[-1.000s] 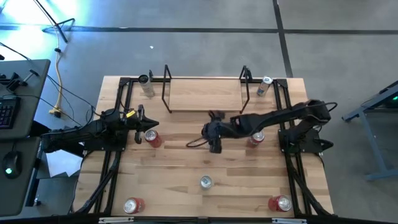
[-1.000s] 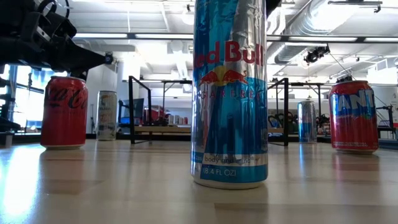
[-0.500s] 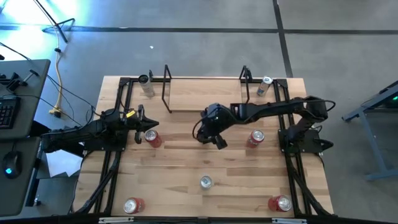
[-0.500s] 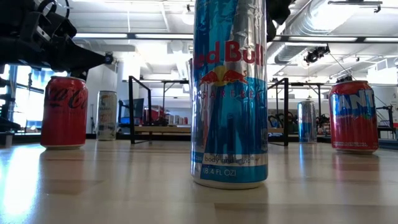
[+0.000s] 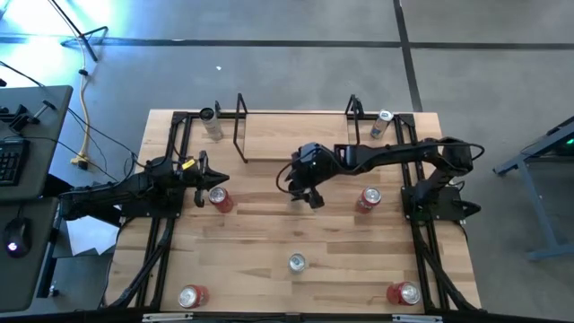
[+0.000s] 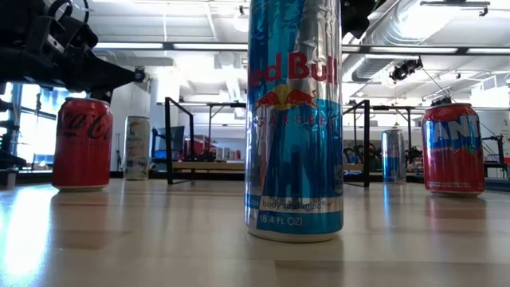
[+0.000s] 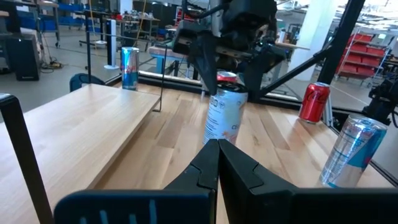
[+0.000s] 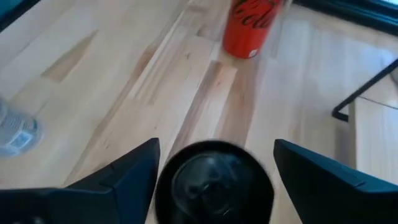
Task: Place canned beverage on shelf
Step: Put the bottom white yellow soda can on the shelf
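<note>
One upright can (image 8: 214, 186) stood directly beneath your right tool (image 5: 306, 187), which was open astride it; the shelf (image 5: 296, 136) lay just beyond.

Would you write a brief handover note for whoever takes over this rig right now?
Right gripper: jaws open, straddling the top of a can that stands on the table in front of the shelf; not clamped.
Left gripper: shut, empty, waiting at the left beside a red can.
Done: nothing is on the shelf.
Left: grip the can, lift it onto the shelf board, release.
</note>
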{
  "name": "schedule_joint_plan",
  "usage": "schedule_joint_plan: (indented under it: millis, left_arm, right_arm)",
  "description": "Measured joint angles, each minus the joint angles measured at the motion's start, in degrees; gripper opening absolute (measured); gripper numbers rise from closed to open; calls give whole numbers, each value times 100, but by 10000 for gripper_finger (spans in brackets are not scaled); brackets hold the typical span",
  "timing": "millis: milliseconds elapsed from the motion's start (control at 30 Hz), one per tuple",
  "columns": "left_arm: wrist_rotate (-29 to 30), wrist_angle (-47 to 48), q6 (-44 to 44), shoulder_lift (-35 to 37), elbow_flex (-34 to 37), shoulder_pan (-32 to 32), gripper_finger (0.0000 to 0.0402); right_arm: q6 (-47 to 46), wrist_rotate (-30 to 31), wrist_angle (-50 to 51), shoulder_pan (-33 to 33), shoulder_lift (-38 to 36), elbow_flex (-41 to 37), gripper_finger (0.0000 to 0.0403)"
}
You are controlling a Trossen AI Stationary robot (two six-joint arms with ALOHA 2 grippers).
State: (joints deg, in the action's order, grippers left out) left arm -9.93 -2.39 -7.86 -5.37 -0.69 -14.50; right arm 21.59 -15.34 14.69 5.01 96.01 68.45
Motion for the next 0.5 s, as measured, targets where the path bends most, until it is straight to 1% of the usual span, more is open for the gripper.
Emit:
schedule_joint_plan:
  millis: [167, 267, 333, 367, 433, 500]
  left_arm:
    - [2, 0, 49, 0, 0, -2, 0]
    - [2, 0, 52, 0, 0, -2, 0]
    - [2, 1, 58, 0, 0, 0, 0]
    - [2, 1, 69, 0, 0, -2, 0]
    - [9, 0, 209, 0, 0, -2, 0]
    - [43, 0, 406, 0, 0, -4, 0]
  right_arm:
    - [-351, 306, 51, -58, -11, 147, 306]
    - [-521, 492, 392, -170, -20, 466, 307]
    - [-682, 909, 804, -341, -20, 777, 307]
    - [-769, 1232, 1017, -456, -21, 942, 306]
    - [-924, 2097, 1352, -713, -24, 1186, 302]
    - [-1100, 2776, 1503, -955, -24, 1316, 292]
